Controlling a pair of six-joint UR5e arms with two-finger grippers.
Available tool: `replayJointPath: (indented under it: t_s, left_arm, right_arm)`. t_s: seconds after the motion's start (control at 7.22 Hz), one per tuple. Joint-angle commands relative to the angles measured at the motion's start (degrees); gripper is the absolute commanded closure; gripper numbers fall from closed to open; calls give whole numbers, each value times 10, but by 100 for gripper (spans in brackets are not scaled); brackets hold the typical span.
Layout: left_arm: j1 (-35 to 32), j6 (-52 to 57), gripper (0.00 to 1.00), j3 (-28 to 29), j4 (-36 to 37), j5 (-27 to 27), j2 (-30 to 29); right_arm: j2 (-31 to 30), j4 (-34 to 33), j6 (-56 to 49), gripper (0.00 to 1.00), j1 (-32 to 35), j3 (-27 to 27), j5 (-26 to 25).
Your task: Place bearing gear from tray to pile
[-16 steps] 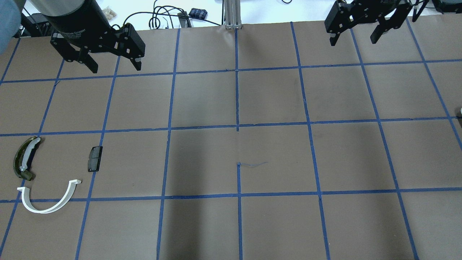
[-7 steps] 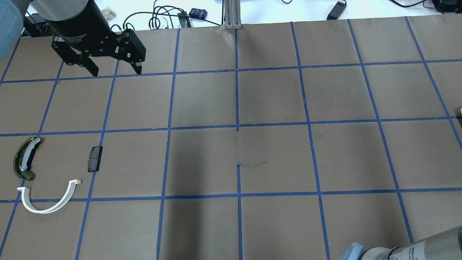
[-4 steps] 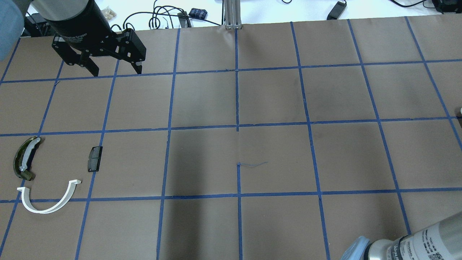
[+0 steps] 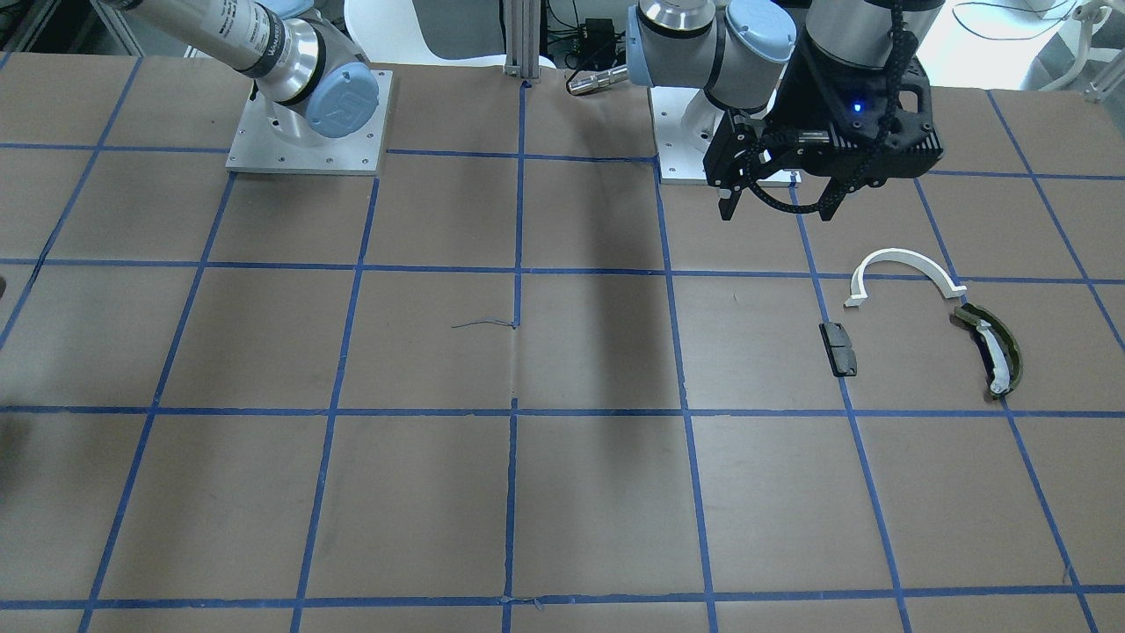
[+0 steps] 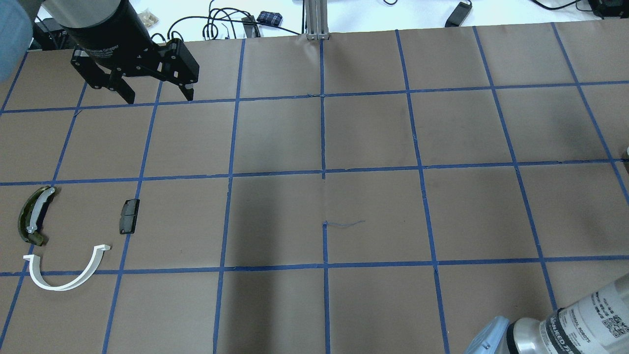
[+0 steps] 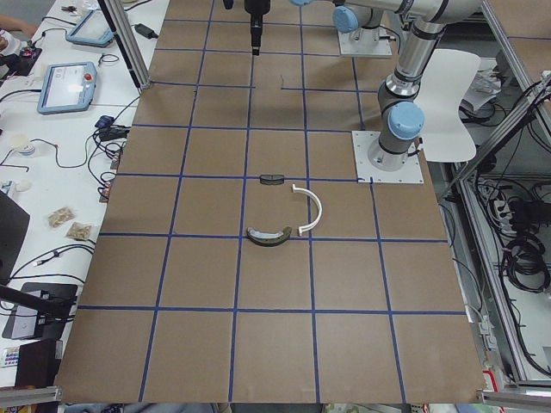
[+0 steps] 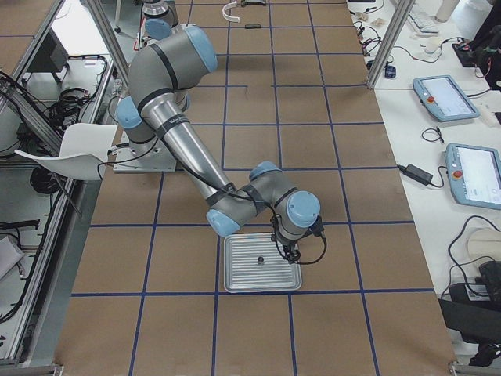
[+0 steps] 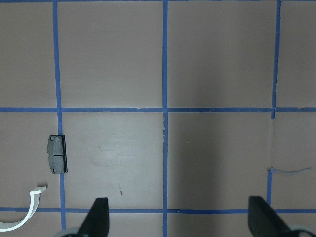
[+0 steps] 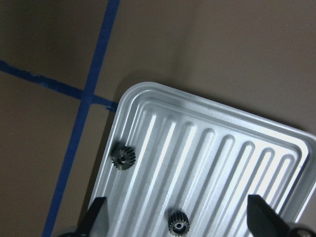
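Two small dark gears lie on a ribbed silver tray (image 9: 276, 148): one (image 9: 123, 158) near its left rim, one (image 9: 177, 223) between my right gripper's fingers. My right gripper (image 9: 177, 210) is open and empty above the tray, which also shows in the exterior right view (image 7: 235, 278). The pile is a white half-ring arc (image 5: 66, 273), an olive-green curved piece (image 5: 33, 215) and a black block (image 5: 129, 216). My left gripper (image 5: 156, 94) is open and empty, hovering well beyond the pile.
The table is brown paper with a blue tape grid (image 5: 324, 172). My right arm's silver link (image 5: 580, 319) crosses the overhead view's bottom right corner. Cables and small items (image 5: 231, 22) lie past the far edge. The tray is outside the overhead view.
My right arm left the far right of the table and swung out of the overhead view; its link now comes in at the bottom right. My left gripper has barely moved.
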Motion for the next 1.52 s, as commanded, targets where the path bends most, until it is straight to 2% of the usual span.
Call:
replayJointPath:
  t_s: [0.0, 0.14, 0.28, 0.42, 0.55, 0.83, 0.97, 1.11, 1.25, 1.38]
  left_arm:
    - [0, 0, 0, 0, 0, 0, 1]
    - [0, 0, 0, 0, 0, 0, 1]
    - [0, 0, 0, 0, 0, 0, 2]
    - [0, 0, 0, -1, 0, 0, 3]
    - [0, 0, 0, -1, 0, 0, 2]
    - [0, 0, 0, -1, 0, 0, 2]
    - [0, 0, 0, -1, 0, 0, 2]
    - [0, 0, 0, -1, 0, 0, 2]
    - [0, 0, 0, -1, 0, 0, 3]
    - [0, 0, 0, -1, 0, 0, 3]
  right_arm:
    - [5, -48, -21, 0, -24, 47, -12]
    - [0, -99, -26, 0, -37, 89, -14]
    - [-4, -110, -28, 0, -45, 111, -11]
    - [-4, -111, -28, 3, -45, 115, -11]
    - [-5, -112, -28, 10, -46, 116, -11]
    - [-1, -124, -27, 14, -46, 110, -11]
    - [-1, -124, -27, 42, -46, 110, -11]
    - [-3, -124, -27, 62, -46, 110, -11]
    - [-2, -124, -27, 64, -46, 109, -11]
    - [-2, -125, -27, 70, -46, 109, -11]
